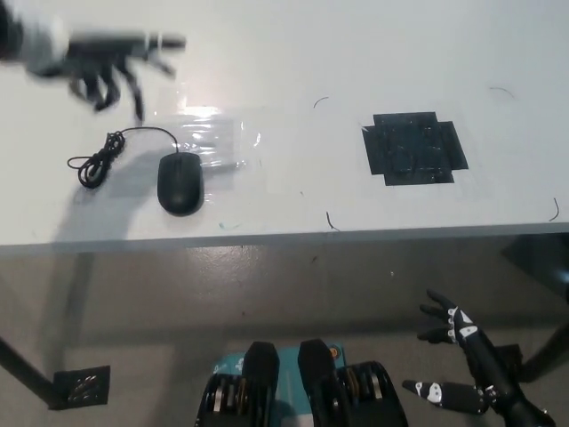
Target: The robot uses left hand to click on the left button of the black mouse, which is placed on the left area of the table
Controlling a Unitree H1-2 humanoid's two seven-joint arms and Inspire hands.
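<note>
A black mouse (180,182) lies on the left part of the white table (293,53), its cable (102,158) coiled to its left. My left hand (102,62) hovers blurred near the top left corner, above and behind the mouse, well apart from it, open with fingers spread and holding nothing. My black right hand (467,360) hangs below the table edge at the lower right, open, fingers apart.
A patch of clear film (213,138) lies flat just behind the mouse. A black taped square (414,148) marks the table's right half. The table's front edge (293,238) runs across the middle of the view, with floor below.
</note>
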